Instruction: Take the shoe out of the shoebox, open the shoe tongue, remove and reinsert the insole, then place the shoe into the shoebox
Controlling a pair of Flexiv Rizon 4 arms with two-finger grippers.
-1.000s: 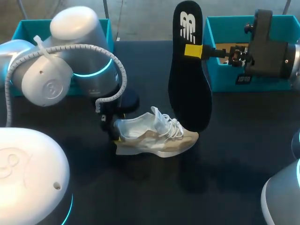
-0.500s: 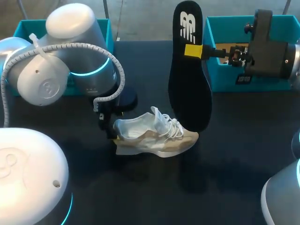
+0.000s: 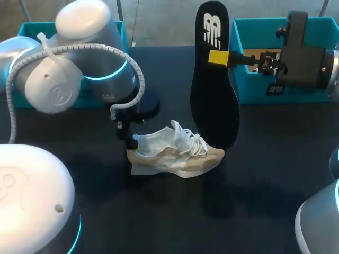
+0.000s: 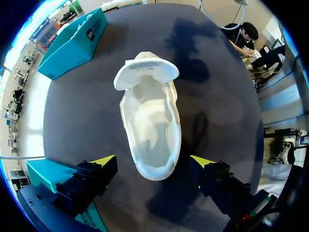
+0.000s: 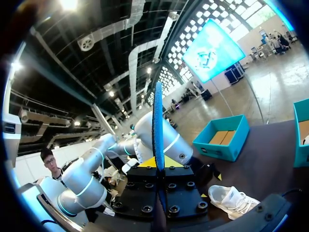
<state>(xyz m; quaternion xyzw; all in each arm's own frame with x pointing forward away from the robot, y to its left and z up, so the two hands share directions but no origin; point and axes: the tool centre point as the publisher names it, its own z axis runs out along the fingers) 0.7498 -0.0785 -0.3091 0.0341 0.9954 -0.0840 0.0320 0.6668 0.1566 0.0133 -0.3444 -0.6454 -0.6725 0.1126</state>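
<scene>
**Left gripper shifting at the heel**

Left arm is swinging slightly toward the middle of the table, and its gripper is edging along the back of the shoe. The shoe is sitting mid-table on the dark table, toe pointing right. The left gripper's jaws are standing wide, one yellow tip on each side of the heel, neither touching. The right gripper is clamping the black insole, holding it upright in the air in front of the teal shoebox, its lower end over the shoe's toe.
</scene>
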